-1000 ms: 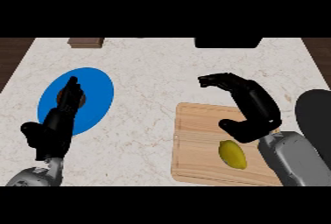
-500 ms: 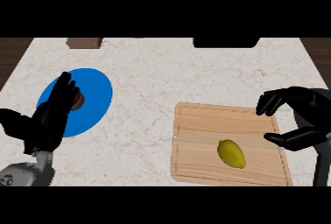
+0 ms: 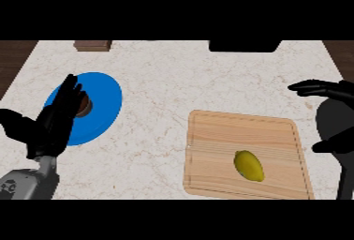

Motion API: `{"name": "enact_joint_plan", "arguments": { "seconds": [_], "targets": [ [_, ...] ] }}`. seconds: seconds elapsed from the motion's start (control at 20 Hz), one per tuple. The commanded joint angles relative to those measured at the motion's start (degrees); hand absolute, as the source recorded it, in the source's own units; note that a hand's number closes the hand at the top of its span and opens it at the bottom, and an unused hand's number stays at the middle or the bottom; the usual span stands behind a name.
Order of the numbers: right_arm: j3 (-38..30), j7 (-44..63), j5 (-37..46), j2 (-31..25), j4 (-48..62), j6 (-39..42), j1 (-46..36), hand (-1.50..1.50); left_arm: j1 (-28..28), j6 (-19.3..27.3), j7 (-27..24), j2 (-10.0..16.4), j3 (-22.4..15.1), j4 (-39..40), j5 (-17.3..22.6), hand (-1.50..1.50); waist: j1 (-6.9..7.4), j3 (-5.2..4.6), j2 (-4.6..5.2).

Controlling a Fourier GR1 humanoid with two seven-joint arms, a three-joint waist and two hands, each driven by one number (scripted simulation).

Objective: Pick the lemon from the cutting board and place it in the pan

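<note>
Both black hands hold nothing: the right hand (image 3: 330, 89), fingers spread, hovers above the dark pan (image 3: 336, 123) at the right edge; the left hand (image 3: 56, 117), fingers straight, overlaps the round blue plate (image 3: 104, 101). The yellow lemon (image 3: 249, 165) lies on the wooden cutting board (image 3: 228, 136), lower right.

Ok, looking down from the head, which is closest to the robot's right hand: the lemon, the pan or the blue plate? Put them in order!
1. Pan: at the right edge, right next to the right hand.
2. Lemon: on the cutting board, lower middle.
3. Blue plate: far over on the left side.
</note>
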Motion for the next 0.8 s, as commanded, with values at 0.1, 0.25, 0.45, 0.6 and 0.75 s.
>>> {"name": "enact_joint_plan", "arguments": {
  "seconds": [0.1,0.25,0.45,0.6,0.75],
  "targets": [
    [6.5,0.1,9.4,-2.3,-5.0,2.8,-7.0,-1.50,-1.2,0.3,0.0,-1.5,-1.1,1.3,-1.7,0.00,0.06,-0.13,-0.18],
    [9.6,4.9,14.0,-2.0,-12.5,-0.6,-5.5,-1.50,-0.4,-0.7,-0.3,-0.6,0.8,2.0,-1.2,0.00,-0.76,-0.15,-0.47],
    [14.0,7.3,21.7,0.6,-12.0,-1.3,-7.1,-1.50,-0.3,-2.8,-0.9,0.2,2.5,2.2,-0.4,0.00,-0.38,-0.12,-0.23],
    [19.9,7.9,29.4,-1.2,-11.3,0.1,-8.0,-1.50,-0.2,-3.3,0.0,0.1,2.1,1.6,-0.1,0.00,0.17,-0.12,-0.14],
    [22.9,13.5,32.4,-2.0,-16.4,5.2,-9.0,-1.50,0.8,-1.4,-1.6,-1.6,0.8,1.3,-2.5,0.00,-0.59,-0.16,-0.44]
  ]
}}
